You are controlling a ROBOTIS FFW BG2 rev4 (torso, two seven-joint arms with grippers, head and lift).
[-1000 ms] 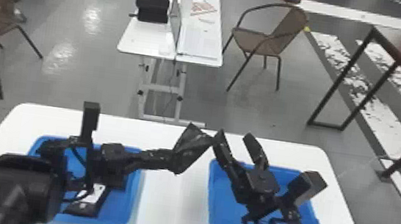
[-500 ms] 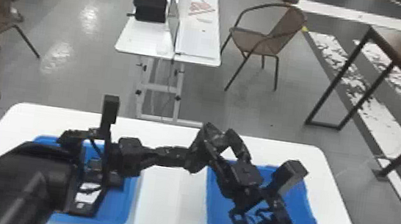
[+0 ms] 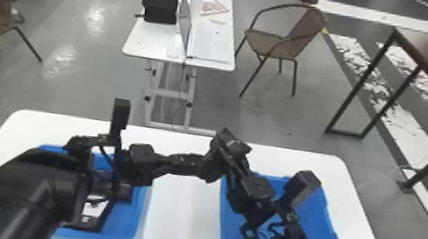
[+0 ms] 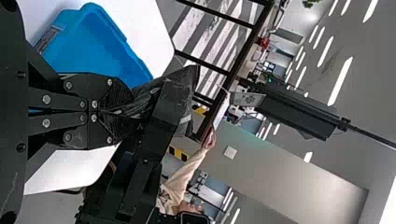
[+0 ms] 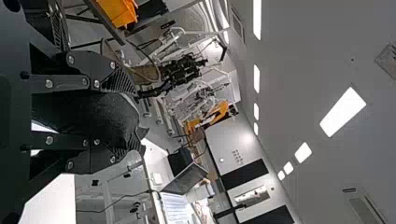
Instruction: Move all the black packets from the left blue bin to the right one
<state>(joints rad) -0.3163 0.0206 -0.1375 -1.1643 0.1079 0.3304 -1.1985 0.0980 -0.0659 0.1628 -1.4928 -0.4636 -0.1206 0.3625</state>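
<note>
In the head view my left gripper [image 3: 199, 166] is shut on a black packet [image 3: 212, 165] above the gap between the bins. My right gripper [image 3: 230, 154] meets the packet from the right. Seen from the left wrist, the left gripper [image 4: 109, 112] pinches one end of the packet [image 4: 144, 95], and a dark finger of the other arm crosses it. The right wrist view has the right gripper [image 5: 126, 114] open around the packet [image 5: 88, 114]. In the left blue bin [image 3: 127, 232] lies a black packet with a white label [image 3: 93, 208]. The right blue bin [image 3: 322, 238] sits partly under the right arm.
Both bins stand on a white table [image 3: 179, 223], with a strip of tabletop between them. Beyond its far edge are a smaller white table [image 3: 148, 43] and a brown chair [image 3: 274, 44]. The left forearm covers part of the left bin.
The left arm has carried its packet rightward. The right gripper, earlier apart from the packet with spread fingers, has moved left and now has the packet between its fingers.
</note>
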